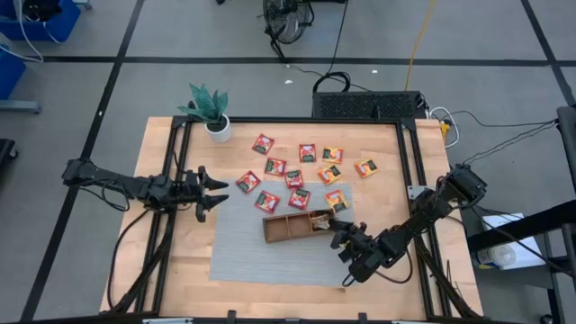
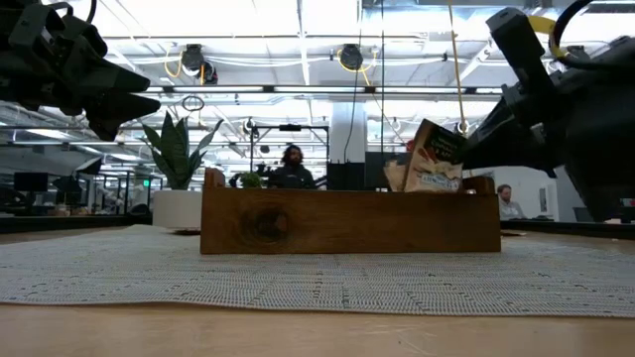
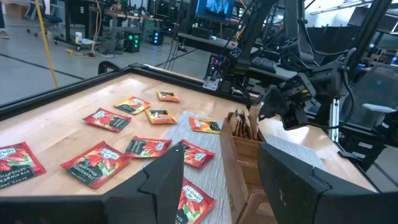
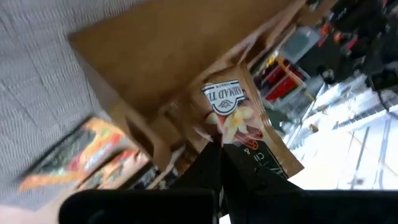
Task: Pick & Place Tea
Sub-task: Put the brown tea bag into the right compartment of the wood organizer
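Right tool [image 4: 221, 149] pinching brown sachet [image 4: 242, 118] labelled "AHMAD TEA", over tray [image 4: 168, 56].

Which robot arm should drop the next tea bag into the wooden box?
The right one, probably. Its gripper is shut on a brown sachet right over the end of the wooden tray. The left gripper hangs open and empty, off the mat near the loose red sachets.

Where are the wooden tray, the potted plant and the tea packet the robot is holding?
wooden tray [image 1: 283, 229]: high view, its empty left compartment.
potted plant [image 1: 217, 127]: high view, its white pot.
tea packet [image 4: 239, 118]: right wrist view, its printed face above the fingers.
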